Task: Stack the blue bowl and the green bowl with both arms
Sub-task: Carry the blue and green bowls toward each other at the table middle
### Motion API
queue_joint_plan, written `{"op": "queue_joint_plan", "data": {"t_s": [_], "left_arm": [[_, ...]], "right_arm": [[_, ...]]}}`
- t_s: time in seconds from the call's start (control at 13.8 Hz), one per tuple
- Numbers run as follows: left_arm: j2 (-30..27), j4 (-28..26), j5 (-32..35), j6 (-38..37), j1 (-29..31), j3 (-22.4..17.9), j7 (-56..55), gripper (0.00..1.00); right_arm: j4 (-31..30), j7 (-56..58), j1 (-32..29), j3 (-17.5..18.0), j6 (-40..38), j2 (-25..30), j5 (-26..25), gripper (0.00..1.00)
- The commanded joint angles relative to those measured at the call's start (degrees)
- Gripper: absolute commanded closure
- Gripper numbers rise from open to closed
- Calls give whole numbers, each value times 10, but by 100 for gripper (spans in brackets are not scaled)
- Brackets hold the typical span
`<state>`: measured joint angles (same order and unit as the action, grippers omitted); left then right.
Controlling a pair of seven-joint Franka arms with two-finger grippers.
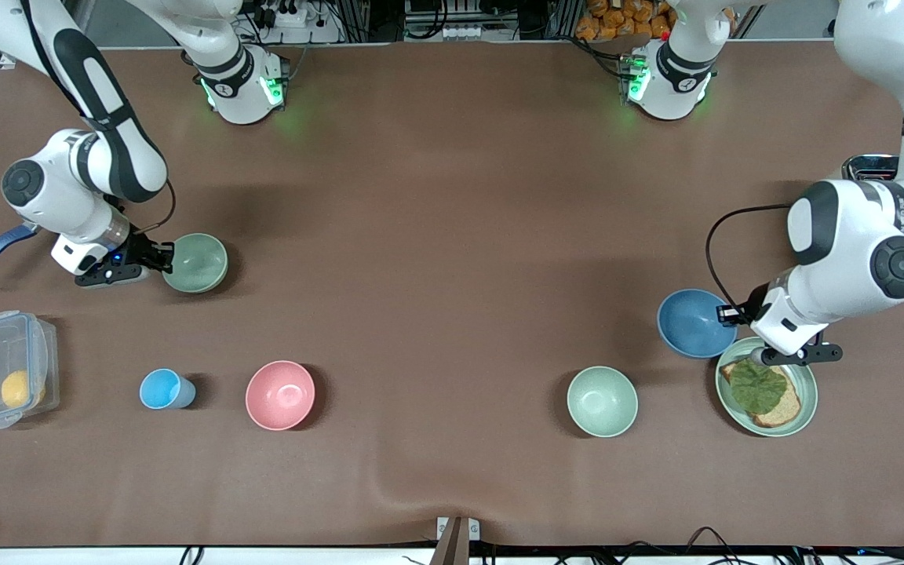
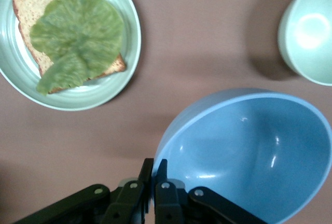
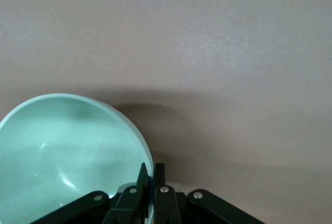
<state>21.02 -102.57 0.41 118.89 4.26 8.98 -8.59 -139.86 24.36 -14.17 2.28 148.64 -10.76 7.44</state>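
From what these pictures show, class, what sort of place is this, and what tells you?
Probably a robot lab set up as a kitchen: the left gripper pinches the blue bowl, the right gripper pinches the green bowl, and cables run along the table.

Four bowls: blue (image 1: 694,322), pink (image 1: 280,395), two green (image 1: 195,263) (image 1: 602,401). One cup (image 1: 163,389), one plate (image 1: 805,380), one lidded box (image 1: 5,369), two arms.

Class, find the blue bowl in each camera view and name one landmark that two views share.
Front view: the blue bowl is at the left arm's end, beside the sandwich plate.
Left wrist view: it is tilted, its rim pinched in the left gripper.
Right wrist view: not in it.
Shared landmark: the sandwich plate.
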Motion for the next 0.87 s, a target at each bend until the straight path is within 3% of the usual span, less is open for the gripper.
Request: {"op": "queue_joint_plan", "data": {"t_s": [0.0, 0.29, 0.8], "left_arm": [[-41, -15, 2, -37, 1, 18, -29, 100], [-61, -16, -5, -76, 3, 89, -111, 100], [-63, -19, -6, -84, 1, 214, -251, 100]], "right_arm": [[28, 3, 16, 7, -75, 26, 67, 100], [28, -115, 89, 7, -75, 38, 80, 100], [35, -463, 318, 6, -29, 43, 79, 100]]}}
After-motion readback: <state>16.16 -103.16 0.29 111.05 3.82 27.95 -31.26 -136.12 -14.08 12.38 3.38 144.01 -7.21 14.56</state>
